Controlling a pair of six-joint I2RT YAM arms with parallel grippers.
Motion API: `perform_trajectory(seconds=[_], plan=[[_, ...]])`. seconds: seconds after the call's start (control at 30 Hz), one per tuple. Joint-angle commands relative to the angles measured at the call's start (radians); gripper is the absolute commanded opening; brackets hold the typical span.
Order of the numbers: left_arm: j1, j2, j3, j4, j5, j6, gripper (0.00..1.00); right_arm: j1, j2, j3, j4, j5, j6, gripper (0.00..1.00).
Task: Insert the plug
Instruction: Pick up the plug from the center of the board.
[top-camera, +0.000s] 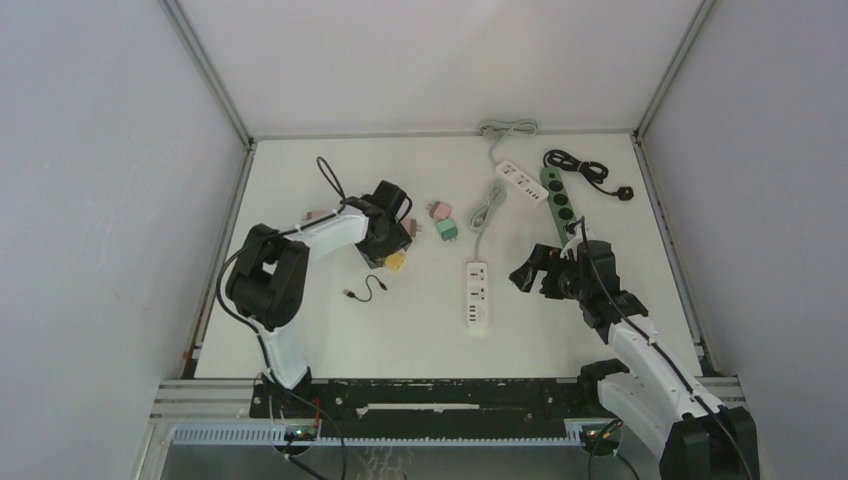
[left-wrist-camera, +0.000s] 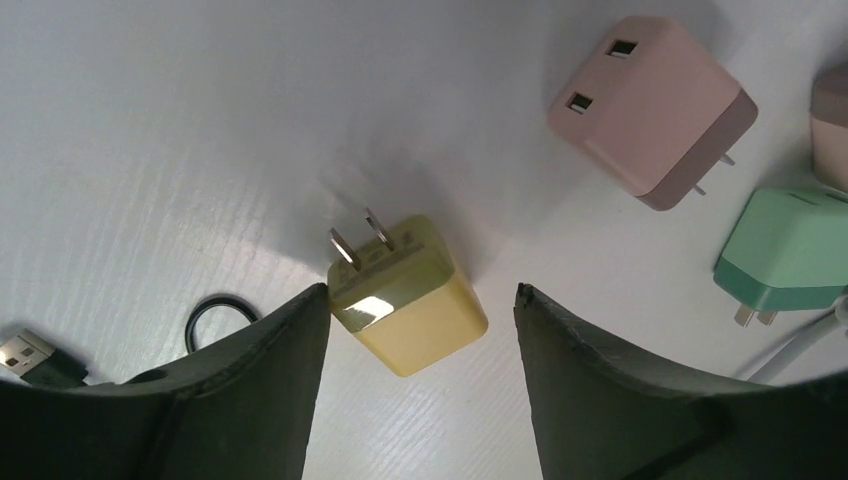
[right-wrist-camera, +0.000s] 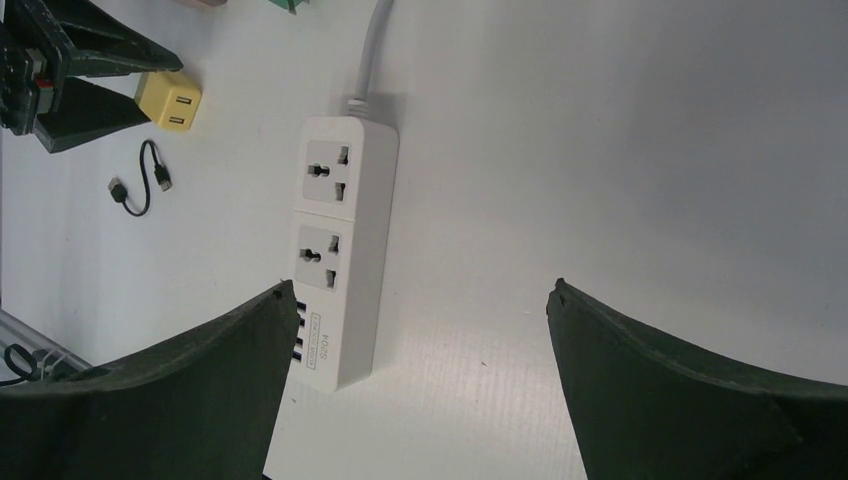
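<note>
A yellow two-prong plug (left-wrist-camera: 405, 295) lies on the white table, prongs toward the far left. My left gripper (left-wrist-camera: 422, 290) is open and straddles it; the left fingertip (left-wrist-camera: 315, 300) sits right at the plug's corner, and the right one stands apart. In the top view the left gripper (top-camera: 388, 240) hovers over the yellow plug (top-camera: 396, 262). The white power strip (top-camera: 477, 296) lies mid-table; it also shows in the right wrist view (right-wrist-camera: 335, 240) with two sockets facing up. My right gripper (right-wrist-camera: 420, 290) is open and empty just right of the strip (top-camera: 530, 272).
A pink plug (left-wrist-camera: 650, 100) and a green plug (left-wrist-camera: 790, 250) lie right of the yellow one. A black USB cable (top-camera: 365, 291) lies near the left gripper. A second white strip (top-camera: 520, 181) and a green strip (top-camera: 557, 200) lie at the back right.
</note>
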Motion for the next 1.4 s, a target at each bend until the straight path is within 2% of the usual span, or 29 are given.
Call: perform_trajectory(seconds=[0.0,0.23,0.47,0.87,1.2,1.37], plan=[[-0.002,0.022,0.06,0.008,-0.019,0.014,0.71,-0.005,-0.002,-0.001,0.035,-0.007,-0.024,1.0],[0.001,0.039,0.053,0.013,-0.037,0.024,0.69,-0.005,-0.019,-0.001,0.028,-0.01,-0.024,1.0],[0.015,0.048,0.039,0.034,-0.029,0.034,0.61,-0.005,-0.031,-0.001,0.015,-0.009,-0.023,1.0],[0.016,0.074,-0.001,0.092,0.005,0.056,0.59,-0.005,-0.058,0.044,0.009,-0.022,-0.006,1.0],[0.016,0.021,-0.082,0.173,0.064,0.067,0.4,0.022,-0.073,0.065,0.039,-0.023,0.071,1.0],[0.016,-0.056,-0.143,0.225,0.125,0.043,0.38,0.12,-0.074,0.073,0.098,0.05,0.141,1.0]])
